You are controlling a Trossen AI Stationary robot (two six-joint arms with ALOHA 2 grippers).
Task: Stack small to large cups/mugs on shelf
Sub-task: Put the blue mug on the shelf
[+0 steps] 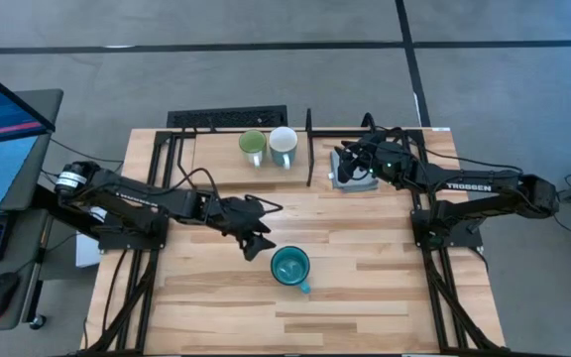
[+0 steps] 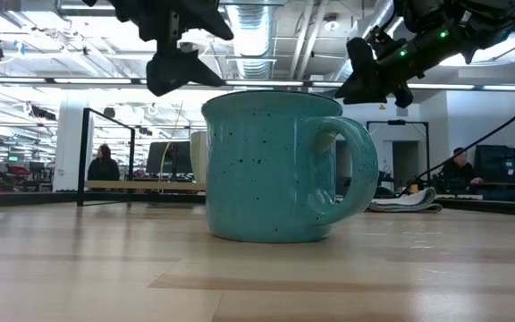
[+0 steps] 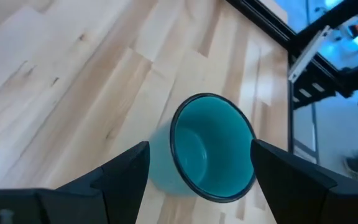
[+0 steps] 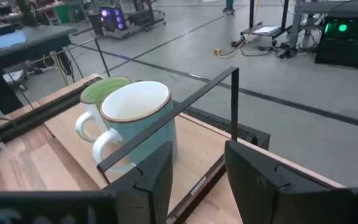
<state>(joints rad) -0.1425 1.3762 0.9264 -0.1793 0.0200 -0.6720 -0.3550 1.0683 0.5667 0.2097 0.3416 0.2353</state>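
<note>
Left gripper: left gripper (image 1: 259, 241) hangs above the butcher-block tabletop (image 1: 365, 307), fingers spread wide and empty, tips aimed toward the teal blue speckled ceramic mug (image 1: 290, 266).
Mug from the gripper: the mug stands just beside the fingertips, toward the front edge and a little to the robot's right; in the left wrist view its open mouth (image 3: 212, 147) sits between the two dark fingers (image 3: 124, 177), nearly centred but not yet enclosed.
Height gap: in the low view the left gripper (image 2: 182, 70) hovers above the mug's rim (image 2: 271, 100), to the side away from the handle, so a descent looks needed before closing.
Mug attitude: upright, mouth up, handle (image 1: 304, 288) pointing toward the table's front edge, away from the fingers.
Nearer arm: the left, clearly; the right arm is well apart from this mug.
Right gripper: right gripper (image 1: 343, 165) waits at the back right near a grey cloth (image 1: 355, 175), fingers parted and empty, facing the shelf.
Shelf contents: small white mug (image 1: 284, 146) and light green mug (image 1: 253, 148) stand touching, side by side, on the low light-wood shelf with black posts (image 1: 216, 149).
Judgement: the teal mug is the one not yet on the shelf, and the shelf lies behind it.
</note>
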